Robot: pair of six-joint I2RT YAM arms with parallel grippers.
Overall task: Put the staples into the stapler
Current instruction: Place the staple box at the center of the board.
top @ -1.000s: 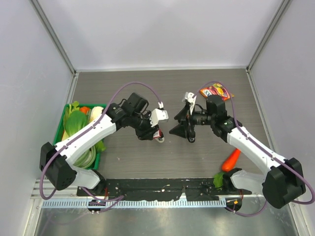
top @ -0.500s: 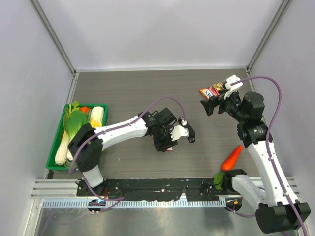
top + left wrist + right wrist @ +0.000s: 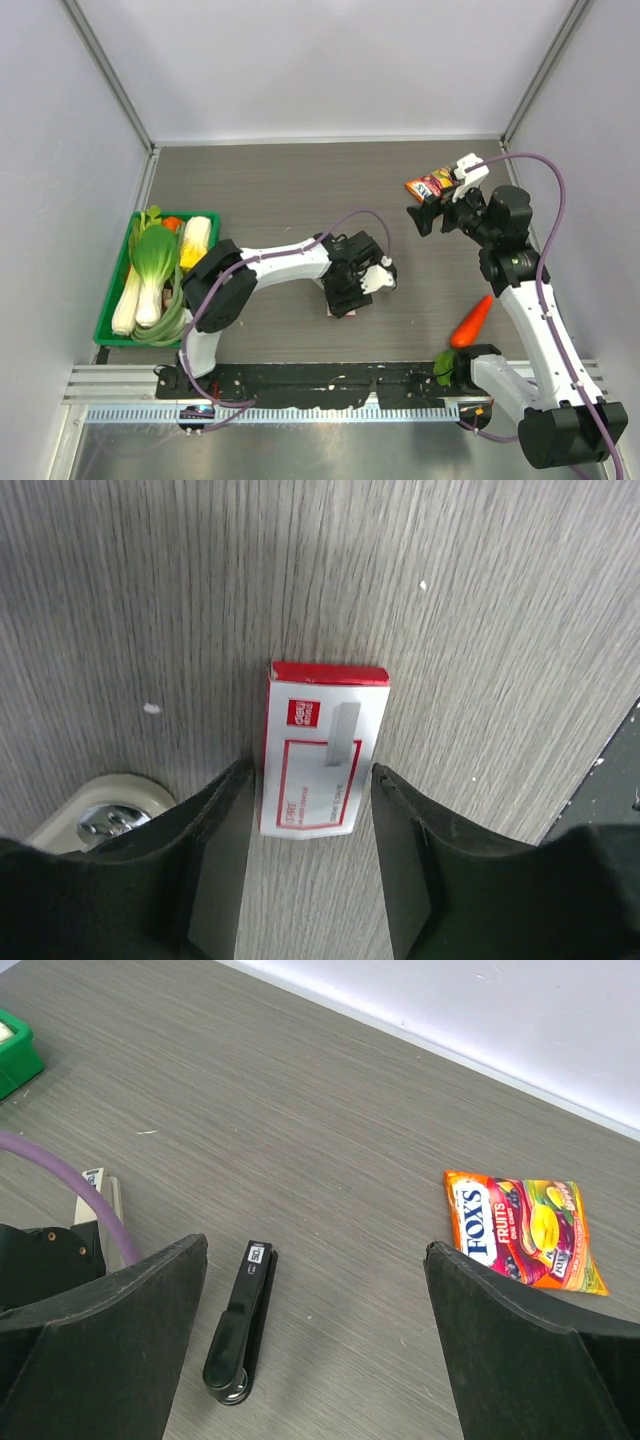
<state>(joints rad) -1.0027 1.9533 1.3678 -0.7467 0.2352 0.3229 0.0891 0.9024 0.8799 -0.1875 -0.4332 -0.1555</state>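
Note:
The staples, a small white box with a red label (image 3: 325,750), lie flat on the wooden table and show as a pale corner (image 3: 331,312) from above. My left gripper (image 3: 311,775) is low over the box and open. Its fingertips straddle the box's near end, with a narrow gap on the right side. A black stapler (image 3: 240,1325) lies closed on the table. A cream stapler end (image 3: 100,815) shows beside my left finger. My right gripper (image 3: 315,1250) is raised at the back right (image 3: 430,208), wide open with nothing in it.
An orange-red snack packet (image 3: 520,1230) lies under the right gripper at the back right (image 3: 428,187). A green tray (image 3: 103,325) of vegetables stands at the left. A carrot (image 3: 470,322) lies near the right arm's base. Walls close in three sides.
The left arm reached right and down to the table, and its jaws parted from the box. The right arm swung from the centre up to the back right.

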